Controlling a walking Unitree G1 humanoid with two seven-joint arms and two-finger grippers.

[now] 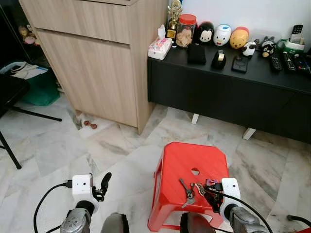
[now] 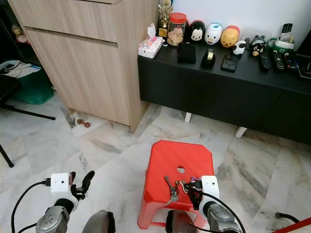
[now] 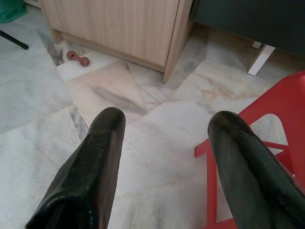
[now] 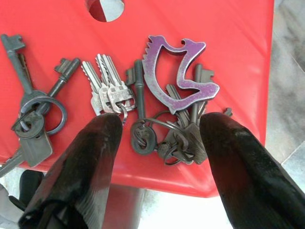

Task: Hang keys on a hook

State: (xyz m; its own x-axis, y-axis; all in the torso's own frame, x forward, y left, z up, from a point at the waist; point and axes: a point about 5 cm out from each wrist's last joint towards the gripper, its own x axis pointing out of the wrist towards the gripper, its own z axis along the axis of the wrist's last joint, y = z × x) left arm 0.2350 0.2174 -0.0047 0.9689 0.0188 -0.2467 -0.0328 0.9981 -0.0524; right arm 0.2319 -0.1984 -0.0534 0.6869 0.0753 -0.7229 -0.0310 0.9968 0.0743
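Handling: judging by its look, the key bunch (image 4: 167, 119) was light, hard metal, loose and jangly, likely to slide on the smooth plastic and to splay when lifted.
Best hold: probably the cluster of rings and key heads at the near end of the bunch, or the flat purple charm (image 4: 178, 74), since a pinch there should gather the rest below it.
Location of keys: they lay on the near right part of the red plastic stool (image 1: 192, 165), close to its near edge, with a round hole in the seat just beyond them.
Second bunch: a darker set of keys (image 4: 33, 114) on its own ring lay just to the left, apart from the first.
Right claw: the right claw (image 4: 159, 157) hovered low over the stool's near edge, fingers spread wide and empty, one to each side of the ring cluster, not touching it as far as could be seen.
Left claw: the left claw (image 3: 167, 157) hung over the marble floor (image 3: 43, 95) left of the stool, fingers parted, holding nothing.
Hook: none could be made out near the wooden cabinet (image 1: 97, 53) or the black bench (image 1: 233, 92).
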